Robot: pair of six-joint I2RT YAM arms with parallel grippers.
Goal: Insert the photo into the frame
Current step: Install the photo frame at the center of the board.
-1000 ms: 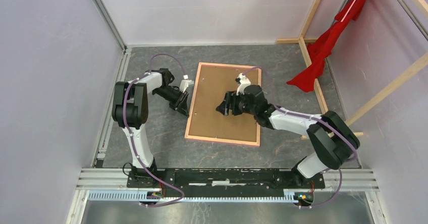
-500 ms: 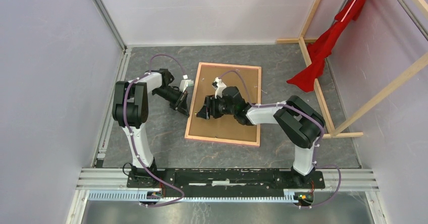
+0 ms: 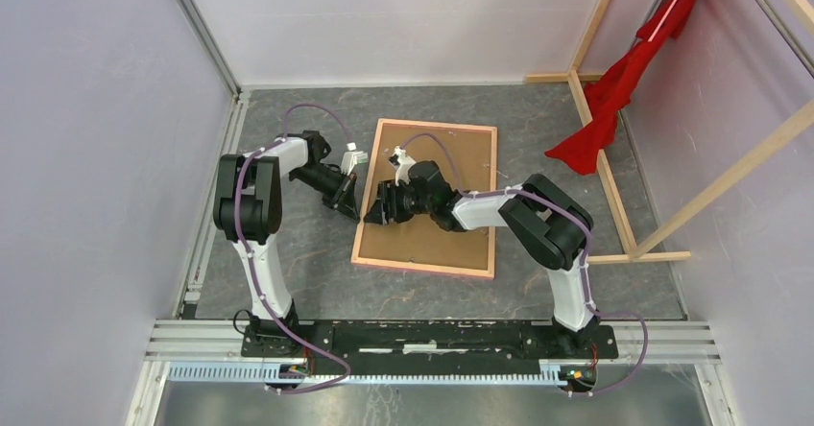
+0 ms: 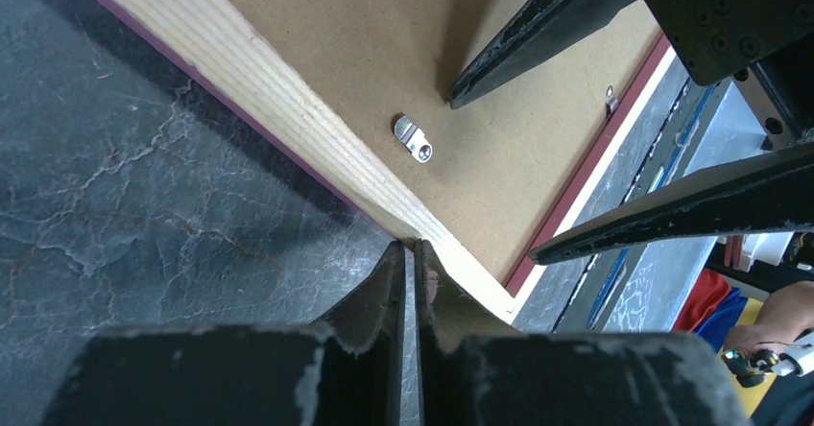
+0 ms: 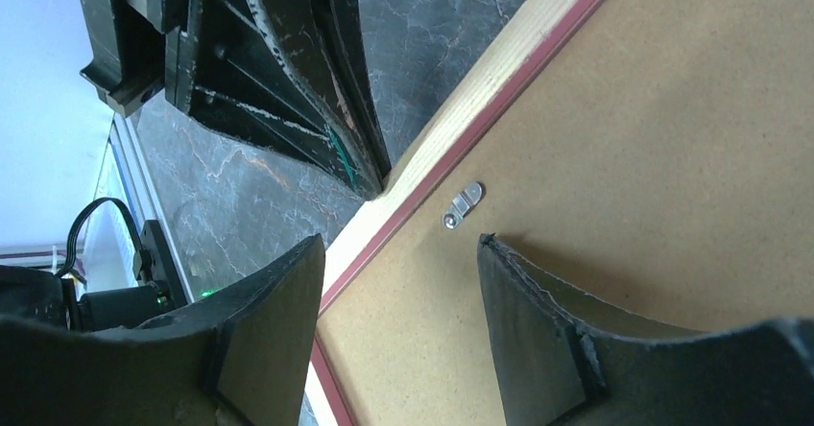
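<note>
The frame (image 3: 423,269) lies face down on the table, its pale wood back (image 4: 259,90) up and a pink edge showing. Inside it lies the photo (image 3: 437,239), brown hardboard back up, its print hidden. A small metal clip (image 4: 413,139) sits on the board near the frame's left rail. My left gripper (image 3: 351,203) is shut, its tips (image 4: 411,248) touching the outer side of that rail. My right gripper (image 3: 374,213) hangs open just above the board's left part, the clip (image 5: 463,203) just beyond its tips (image 5: 398,248).
A red cloth (image 3: 624,71) hangs on bare wooden beams (image 3: 600,157) at the right. Pale walls enclose the dark marbled table (image 3: 288,253). A metal rail (image 3: 432,335) with both arm bases runs along the near edge.
My right arm has swung left across the board to the frame's left rail, its jaws narrowing a little. My left jaws have closed; that arm has stayed put.
</note>
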